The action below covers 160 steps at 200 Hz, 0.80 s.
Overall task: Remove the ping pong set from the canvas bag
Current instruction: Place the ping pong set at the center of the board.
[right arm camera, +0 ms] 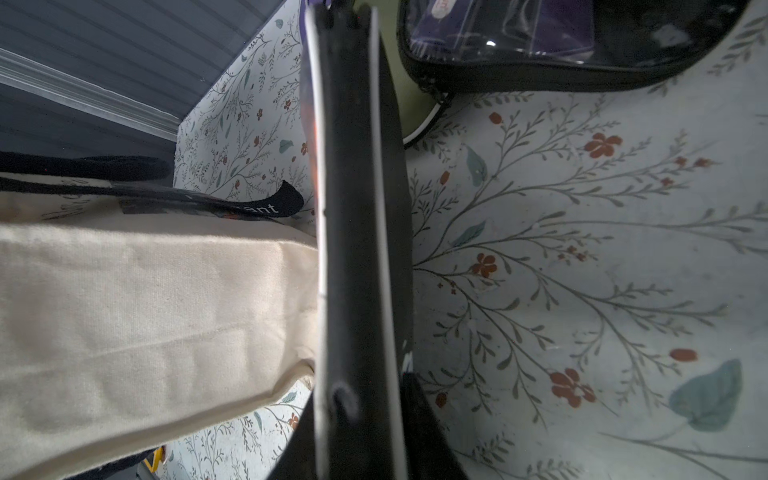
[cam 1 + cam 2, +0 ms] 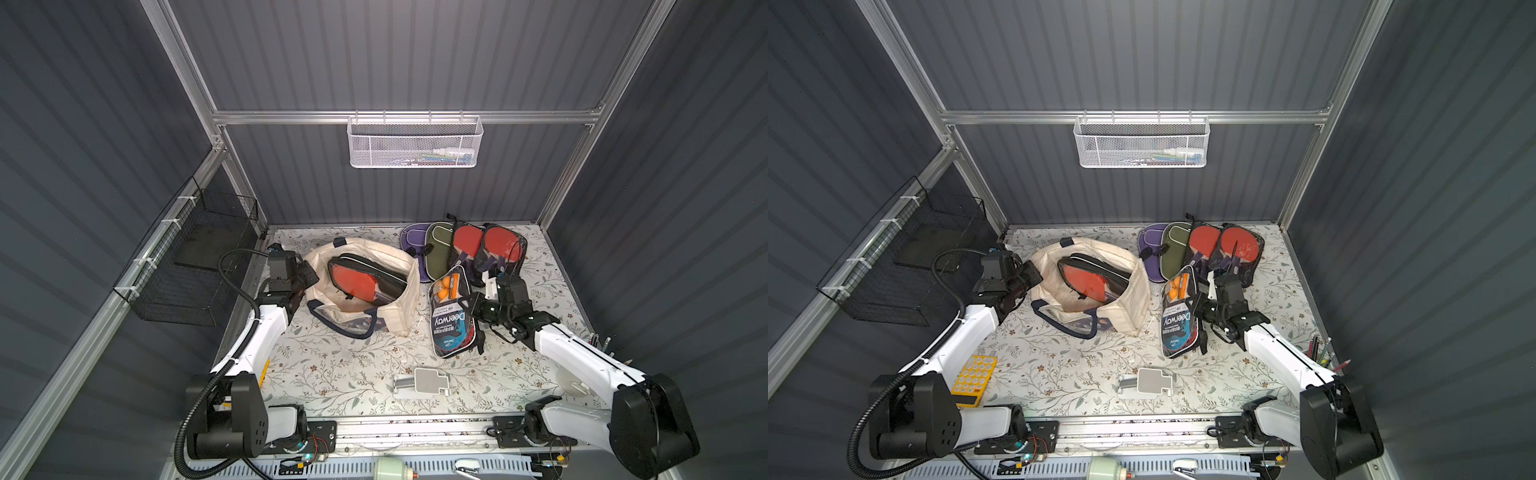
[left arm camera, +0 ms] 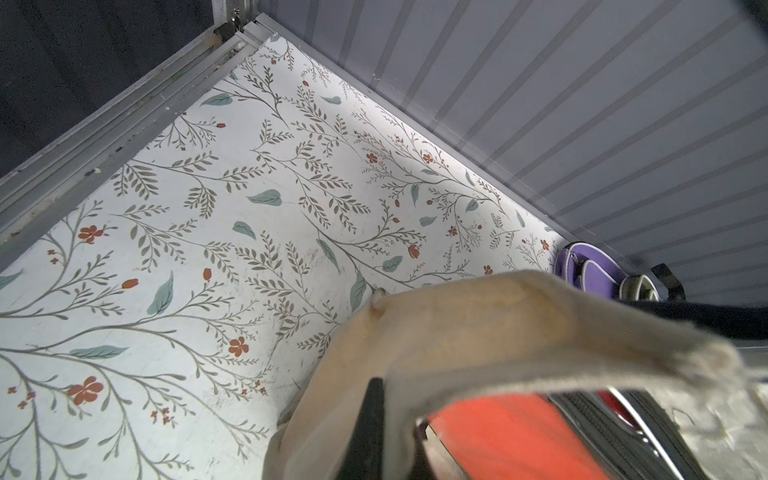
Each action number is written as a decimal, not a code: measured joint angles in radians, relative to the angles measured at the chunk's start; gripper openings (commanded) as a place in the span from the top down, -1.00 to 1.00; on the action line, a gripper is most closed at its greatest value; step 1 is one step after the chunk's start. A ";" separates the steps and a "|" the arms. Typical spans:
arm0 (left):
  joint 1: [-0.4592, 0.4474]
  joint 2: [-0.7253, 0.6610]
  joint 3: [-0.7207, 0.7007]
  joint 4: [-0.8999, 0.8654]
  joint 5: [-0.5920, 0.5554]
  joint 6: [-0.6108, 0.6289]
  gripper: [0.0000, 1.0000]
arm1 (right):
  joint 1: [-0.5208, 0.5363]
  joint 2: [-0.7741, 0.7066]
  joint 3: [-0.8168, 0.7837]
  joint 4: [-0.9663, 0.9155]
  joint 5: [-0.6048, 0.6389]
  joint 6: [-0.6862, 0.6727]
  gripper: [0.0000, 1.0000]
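Note:
The cream canvas bag (image 2: 401,259) (image 2: 1133,303) stands open on the left half of the table. Inside it lies a black-cased ping pong set (image 2: 365,278) (image 2: 1092,276) with a red paddle (image 3: 511,436) showing. My left gripper (image 2: 309,276) (image 2: 1038,276) (image 3: 395,415) is shut on the bag's left rim (image 3: 478,316). Just right of the bag, my right gripper (image 2: 471,305) (image 2: 1198,307) (image 1: 361,424) is shut on the edge of a blue and black Deerway ping pong set (image 2: 451,320) (image 2: 1177,320) (image 1: 357,208) with orange balls. That set is outside the bag (image 1: 145,299).
Several more paddle cases (image 2: 465,245) are piled at the back right, close to the held set. A grey plastic holder (image 2: 424,380) lies near the front edge, a yellow calculator (image 2: 974,380) at the front left, and pens (image 2: 1320,353) at the right edge. A black wire basket (image 2: 195,266) hangs on the left wall.

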 measured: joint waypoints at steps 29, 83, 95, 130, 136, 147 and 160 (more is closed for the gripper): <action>0.000 0.000 0.000 0.000 -0.003 0.000 1.00 | 0.008 0.037 -0.002 0.053 0.000 0.005 1.00; 0.000 -0.006 0.003 -0.014 -0.022 0.000 1.00 | 0.012 0.059 -0.028 0.128 0.003 0.030 1.00; 0.000 -0.011 0.005 -0.026 -0.031 -0.001 1.00 | 0.013 0.070 -0.029 0.143 0.002 0.035 1.00; 0.000 -0.042 0.009 -0.061 -0.063 -0.001 1.00 | 0.022 0.108 -0.030 0.193 -0.001 0.050 1.00; 0.000 -0.045 0.010 -0.065 -0.067 -0.001 1.00 | 0.024 0.115 -0.030 0.200 -0.001 0.053 1.00; 0.000 -0.047 0.014 -0.074 -0.073 -0.001 1.00 | 0.027 0.128 -0.032 0.219 -0.002 0.060 1.00; 0.000 -0.047 0.018 -0.079 -0.078 -0.001 1.00 | 0.029 0.143 -0.034 0.242 -0.004 0.068 1.00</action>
